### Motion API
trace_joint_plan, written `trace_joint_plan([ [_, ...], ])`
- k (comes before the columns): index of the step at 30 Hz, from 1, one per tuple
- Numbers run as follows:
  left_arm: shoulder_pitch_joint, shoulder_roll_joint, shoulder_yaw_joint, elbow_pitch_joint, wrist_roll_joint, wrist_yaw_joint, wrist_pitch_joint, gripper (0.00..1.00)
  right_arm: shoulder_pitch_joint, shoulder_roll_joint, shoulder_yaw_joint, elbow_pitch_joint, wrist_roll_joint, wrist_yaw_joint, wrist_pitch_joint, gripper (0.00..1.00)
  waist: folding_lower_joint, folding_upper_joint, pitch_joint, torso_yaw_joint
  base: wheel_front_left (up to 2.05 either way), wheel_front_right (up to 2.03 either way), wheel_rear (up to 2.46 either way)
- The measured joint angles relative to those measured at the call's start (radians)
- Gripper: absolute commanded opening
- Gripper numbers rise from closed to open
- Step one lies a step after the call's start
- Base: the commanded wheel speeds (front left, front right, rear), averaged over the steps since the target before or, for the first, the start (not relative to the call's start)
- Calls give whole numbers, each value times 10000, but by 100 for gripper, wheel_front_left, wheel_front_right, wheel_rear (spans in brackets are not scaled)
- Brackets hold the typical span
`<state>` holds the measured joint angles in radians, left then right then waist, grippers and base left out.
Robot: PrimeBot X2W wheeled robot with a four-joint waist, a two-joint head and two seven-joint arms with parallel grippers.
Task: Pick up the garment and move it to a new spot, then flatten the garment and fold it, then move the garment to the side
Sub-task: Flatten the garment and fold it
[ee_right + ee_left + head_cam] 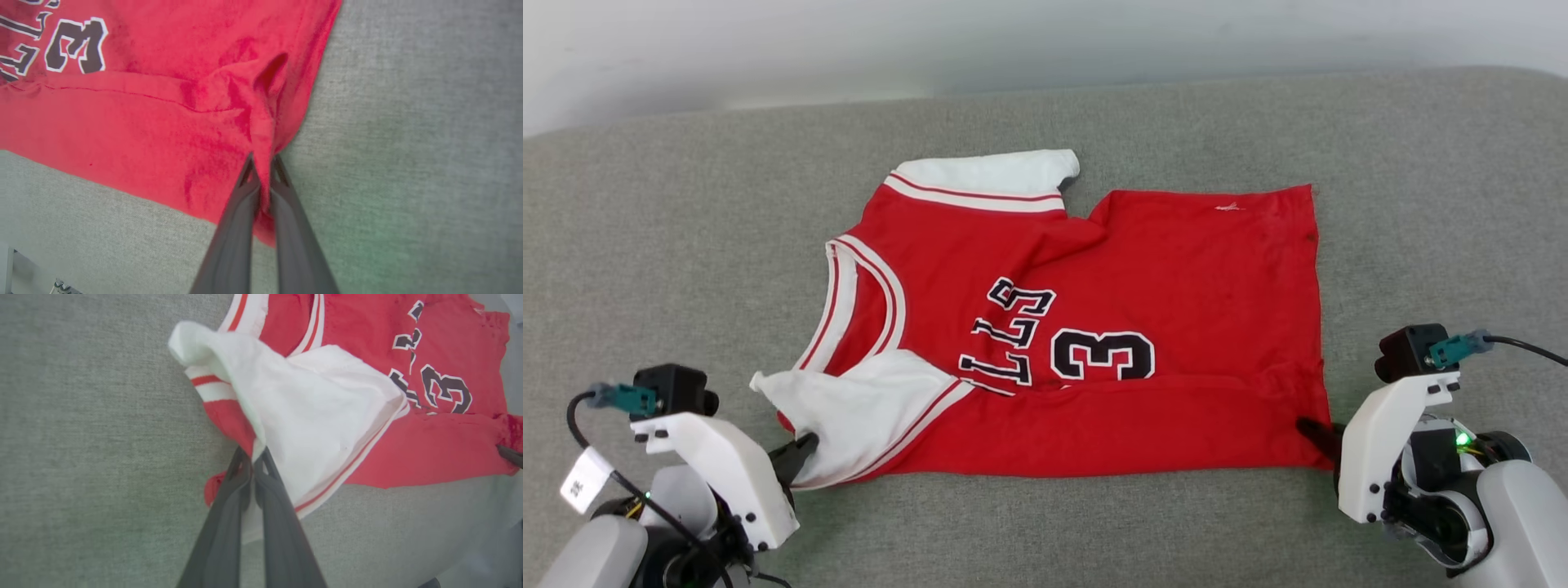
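Fabric, thin and red with white sleeves: the garment lies creased on the grey woven surface; left gripper pinches its sleeve, right gripper pinches its hem corner.

garment red | sleeves white | trim red-white striped | print black | surface grey

The red short-sleeved jersey garment is thin, soft, matt cloth with flat black-and-white print. The grey upholstered surface is coarse, matt woven fabric. The left gripper and right gripper are smooth, dull dark plastic.
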<state>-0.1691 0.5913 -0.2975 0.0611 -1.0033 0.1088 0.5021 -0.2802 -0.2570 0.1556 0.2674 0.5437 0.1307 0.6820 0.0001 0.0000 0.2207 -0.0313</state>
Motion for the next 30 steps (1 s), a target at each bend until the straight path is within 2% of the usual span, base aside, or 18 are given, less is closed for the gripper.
trace_joint_plan([
  [6,1021,-27,276,-669,-29,278,-662,0,848,-253,-336,-924,102,0,25,0,-1,0,-674,40,0,0,0],
  [14,2527,6,330,-1363,-117,846,-742,0,2469,-142,-1166,-2197,-207,0,763,0,-2,0,-1427,188,0,0,0],
  [20,2740,-476,84,-807,-265,790,-848,0,3057,297,-1461,-2196,-307,0,909,0,-2,0,-1336,182,0,0,0],
  [21,2681,-550,25,-646,-263,734,-890,0,3071,360,-1494,-2109,-301,0,809,6,-1,0,-1299,178,0,0,0],
  [22,2605,-658,8,-445,-280,654,-961,28,3080,431,-1509,-2008,-295,0,698,89,-1,0,-1269,173,0,0,0],
  [23,2522,-754,-10,-272,-299,583,-1032,74,3104,495,-1492,-1948,-295,0,514,100,-1,0,-1252,166,0,0,0],
  [24,2435,-813,-52,-90,-288,533,-1114,100,3126,523,-1436,-1873,-295,0,303,100,-1,0,-1241,156,0,0,0],
  [30,1987,-878,69,330,341,332,-2140,100,3169,445,-1147,-1852,-485,0,-2274,100,-1,0,-1335,121,0,0,0],
])
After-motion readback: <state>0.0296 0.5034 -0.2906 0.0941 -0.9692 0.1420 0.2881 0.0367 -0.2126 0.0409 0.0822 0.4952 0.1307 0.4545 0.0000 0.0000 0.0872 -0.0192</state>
